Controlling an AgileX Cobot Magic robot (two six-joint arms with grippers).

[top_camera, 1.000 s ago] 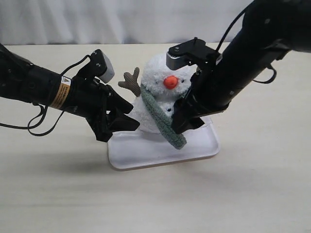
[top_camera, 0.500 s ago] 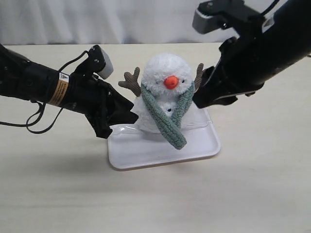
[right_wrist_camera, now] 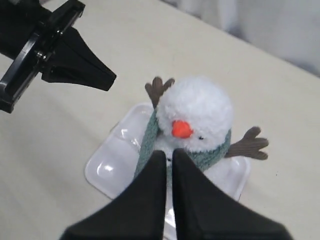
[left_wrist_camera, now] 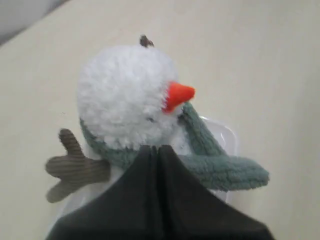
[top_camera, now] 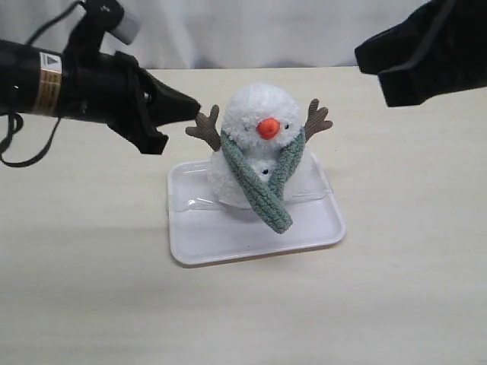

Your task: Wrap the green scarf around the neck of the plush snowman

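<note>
Exterior view: the plush snowman (top_camera: 257, 125) stands upright at the middle of the frame, in the rear half of a white tray (top_camera: 228, 243) that rests on the pale tabletop (top_camera: 91, 296). The green scarf (top_camera: 262, 186) lies around the snowman's neck (top_camera: 260, 157). Its two runs come down either side of the face and cross below it, and the longer end hangs to the tray floor at lower right of the body. The left gripper (top_camera: 194, 105) enters from the upper left, jaws pressed together into one point, empty, near the snowman's brown arm (top_camera: 204, 127) but apart from it. The right arm (top_camera: 434, 53) hangs at the upper right, well apart from the snowman; its jaws cannot be made out here. Left wrist view: the jaws fill the lower middle of the frame, pressed together with only a thin seam between them, pinching nothing. Their tips sit in front of the scarf just under the white head; contact cannot be told. One scarf end reaches to the right of the frame, and the orange nose (left_wrist_camera: 177, 95) points right. Right wrist view: the right gripper (right_wrist_camera: 169, 154) rises from the bottom centre, jaws pressed together, empty, tips just below the nose in the frame. The snowman sits in the tray at centre, scarf round its neck, and the left gripper shows at the upper left.
</note>
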